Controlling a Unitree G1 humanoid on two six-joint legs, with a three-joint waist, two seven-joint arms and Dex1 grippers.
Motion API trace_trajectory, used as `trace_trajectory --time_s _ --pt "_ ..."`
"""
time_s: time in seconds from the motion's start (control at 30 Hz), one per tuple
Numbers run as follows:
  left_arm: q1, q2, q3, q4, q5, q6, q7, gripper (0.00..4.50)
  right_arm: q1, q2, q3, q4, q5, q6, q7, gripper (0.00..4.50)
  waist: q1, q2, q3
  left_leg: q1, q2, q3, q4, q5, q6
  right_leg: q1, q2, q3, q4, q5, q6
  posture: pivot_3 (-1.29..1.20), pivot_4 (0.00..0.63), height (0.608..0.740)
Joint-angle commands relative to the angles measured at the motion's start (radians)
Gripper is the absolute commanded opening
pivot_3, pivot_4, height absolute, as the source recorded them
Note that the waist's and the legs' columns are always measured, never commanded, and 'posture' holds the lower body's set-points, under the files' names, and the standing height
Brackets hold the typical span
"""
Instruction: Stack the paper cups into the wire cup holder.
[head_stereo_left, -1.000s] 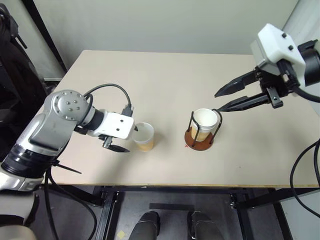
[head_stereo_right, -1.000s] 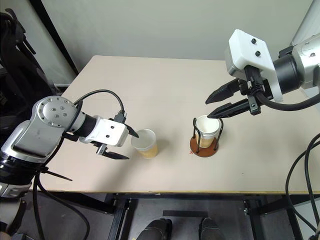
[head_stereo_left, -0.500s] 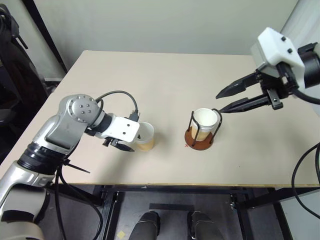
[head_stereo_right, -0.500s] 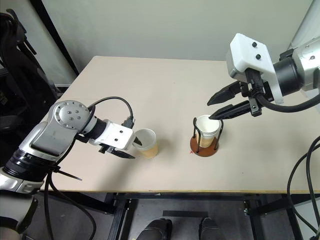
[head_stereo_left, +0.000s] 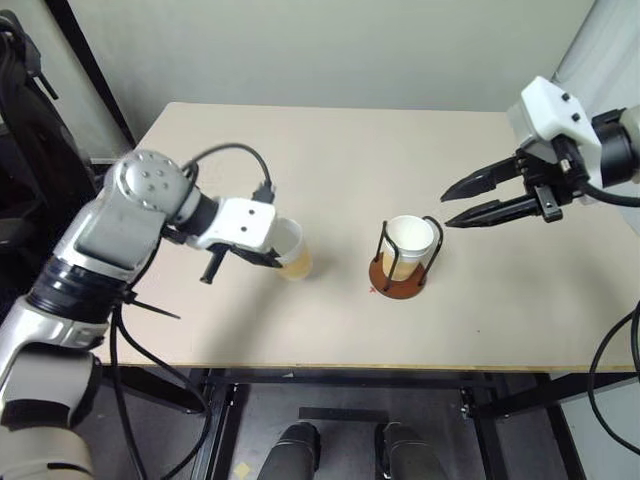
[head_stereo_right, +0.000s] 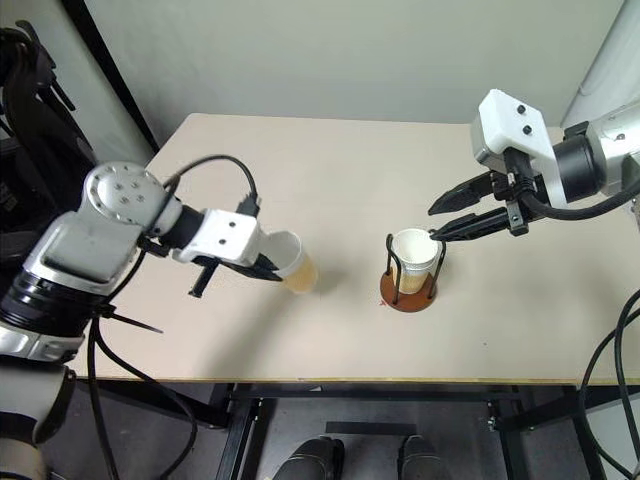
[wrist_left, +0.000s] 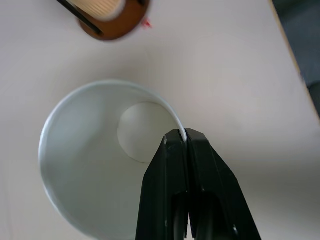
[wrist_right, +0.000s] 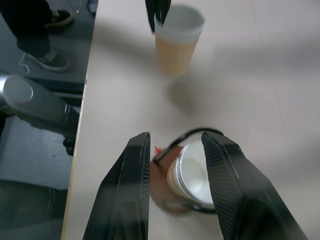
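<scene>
Pinching only the thin rim of 1 paper cup (head_stereo_left: 289, 250), left of the wire cup holder (head_stereo_left: 404, 262), the left gripper (wrist_left: 186, 141) risks dropping it, while the right gripper (head_stereo_left: 448, 206) hovers jaws apart.

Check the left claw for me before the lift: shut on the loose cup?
Shut on it: the left claw pinches the paper cup's rim, one finger inside.

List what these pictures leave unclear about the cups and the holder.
- How many tan paper cups sit nested in the black wire cup holder with its reddish-brown base: both eye views show one rim.
- Whether the lone tan paper cup, pinched at its rim by the left gripper, is off the beige table: blurred.
</scene>
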Motion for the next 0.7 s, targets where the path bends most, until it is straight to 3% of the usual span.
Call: trace_trajectory --time_s 0.03,0.37,0.7 --pt "-0.089 0.032 0.027 -0.011 -0.098 0.057 -0.039 0.01 -0.013 -0.027 -0.007 0.043 -0.037 -0.052 0.04 1.65 0.0 0.0 0.0 0.0 0.0 0.0 0.0 0.0 0.0 0.0 0.0 0.0 0.0 0.0 0.0 0.0 0.15 0.74" --pt "-0.371 -0.062 -0.042 0.089 -0.236 0.118 -0.039 0.01 0.016 -0.04 -0.012 0.122 -0.133 -0.161 0.056 1.65 0.003 0.0 0.0 -0.002 0.0 0.0 0.0 0.0 0.0 0.0 -0.001 0.0 -0.004 0.0 0.0 0.0 0.15 0.74" --pt "-0.511 -0.166 -0.263 0.269 -0.292 -0.033 -0.039 0.01 -0.002 -0.113 -0.131 0.001 -0.078 -0.033 0.011 1.65 0.004 0.001 0.0 -0.007 0.0 0.0 -0.001 -0.002 0.003 0.001 -0.001 0.0 -0.014 0.003 0.008 0.0 0.15 0.74"
